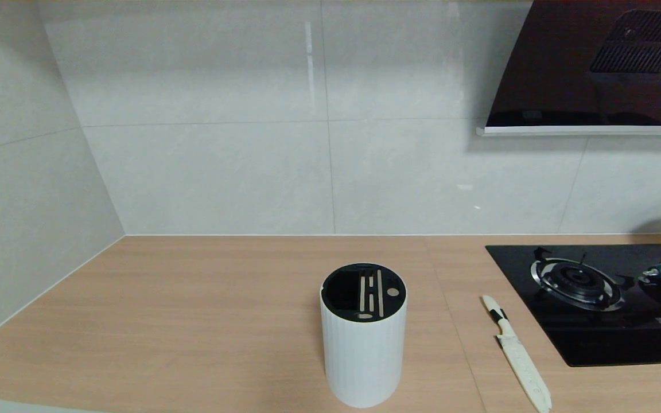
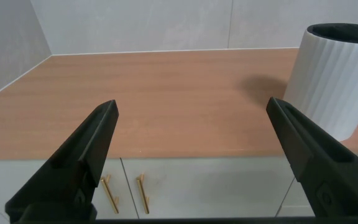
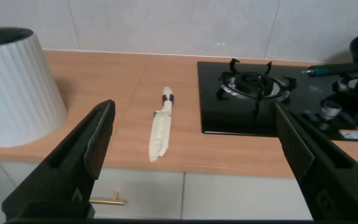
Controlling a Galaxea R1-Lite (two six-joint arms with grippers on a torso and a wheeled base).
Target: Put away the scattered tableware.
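White ribbed holder [image 1: 363, 338], upright on counter [image 1: 221, 298]; knife [image 1: 517, 353], lying flat right of holder, beside hob [image 1: 566, 338]; left gripper [image 2: 192, 107], right gripper [image 3: 194, 111]: spread open, empty

Home kitchen: gas hob [image 1: 594, 298], range hood [image 1: 594, 69], tiled wall [image 1: 221, 143], wood-look counter [image 1: 193, 310], cabinet handles [image 2: 143, 193].

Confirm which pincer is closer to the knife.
The right pincer: the knife lies just ahead of it, right of the white holder. The left pincer sits on the holder's other side.
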